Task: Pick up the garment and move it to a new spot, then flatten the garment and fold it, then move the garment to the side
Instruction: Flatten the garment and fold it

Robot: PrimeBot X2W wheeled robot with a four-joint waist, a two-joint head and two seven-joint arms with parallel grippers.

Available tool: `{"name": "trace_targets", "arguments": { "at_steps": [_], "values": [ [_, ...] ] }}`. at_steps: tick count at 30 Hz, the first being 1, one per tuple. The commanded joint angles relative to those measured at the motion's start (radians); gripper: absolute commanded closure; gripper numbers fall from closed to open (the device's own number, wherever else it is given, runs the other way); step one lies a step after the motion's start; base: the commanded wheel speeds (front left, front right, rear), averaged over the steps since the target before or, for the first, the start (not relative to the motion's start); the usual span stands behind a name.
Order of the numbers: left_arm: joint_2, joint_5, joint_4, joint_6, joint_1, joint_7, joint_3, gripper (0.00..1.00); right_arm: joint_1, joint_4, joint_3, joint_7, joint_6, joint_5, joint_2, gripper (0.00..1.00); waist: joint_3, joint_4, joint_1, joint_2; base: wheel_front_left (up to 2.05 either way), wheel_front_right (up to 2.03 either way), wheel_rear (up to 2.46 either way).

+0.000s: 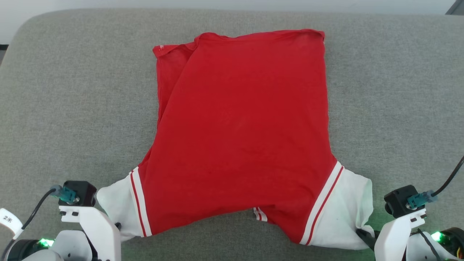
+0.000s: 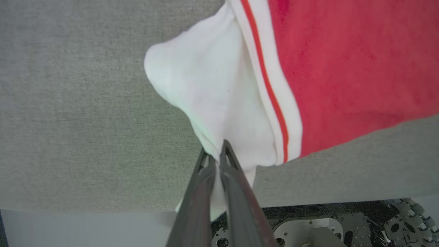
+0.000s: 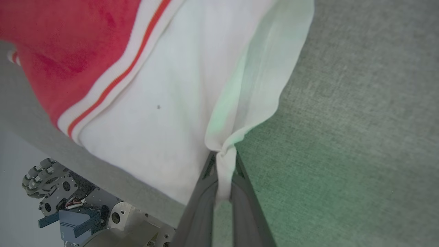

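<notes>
Left gripper (image 2: 216, 153) and right gripper (image 3: 224, 156) hold the garment (image 1: 239, 123) by thin sleeve pinches; uneven pulling could slip one free, skewing the far-left fold.

You can read one marking only. In the head view, at the lower left beside the robot's left arm, a white tag (image 1: 8, 219) carries a "2" followed by a star-like sign. On the garment (image 1: 243, 127), a tiny white print sits at the far left corner of the red cloth, too small for you to read.
</notes>
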Motion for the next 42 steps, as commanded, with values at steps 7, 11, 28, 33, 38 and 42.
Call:
{"name": "trace_targets", "arguments": {
  "at_steps": [7,11,28,33,38,42],
  "values": [
    [-0.029,0.001,0.012,-0.019,-0.007,-0.031,0.008,1.0,-0.002,0.041,0.024,-0.045,0.0,-0.057,0.025,0.77,0.029,-0.001,0.0,-0.0001,0.0,0.0,0.0],
    [-0.052,0.006,0.016,-0.031,-0.025,-0.044,0.014,1.0,-0.034,0.065,0.022,-0.083,-0.001,-0.084,0.052,0.0,0.039,0.001,0.0,-0.0001,0.0,0.0,0.0],
    [-0.153,0.045,0.043,-0.093,-0.099,-0.092,-0.002,1.0,-0.426,-0.008,-0.078,-0.225,0.0,-0.204,0.127,0.0,0.108,0.064,0.0,-0.0001,0.0,0.0,0.0],
    [-0.195,0.056,0.065,-0.127,-0.148,-0.084,-0.021,1.0,-0.628,0.184,-0.093,-0.277,0.0,-0.227,0.102,0.0,0.142,0.12,0.0,-0.0001,0.0,0.0,0.0],
    [-0.244,0.064,0.1,-0.165,-0.186,-0.081,-0.04,1.0,-0.822,0.411,-0.102,-0.283,0.0,-0.252,0.06,0.0,0.174,0.187,0.0,-0.0001,0.0,0.0,0.0],
    [-0.27,0.067,0.126,-0.187,-0.206,-0.082,-0.049,1.0,-0.925,0.55,-0.116,-0.265,0.0,-0.275,0.036,0.0,0.195,0.225,0.0,-0.0001,0.0,0.0,0.0]
  ]
}}
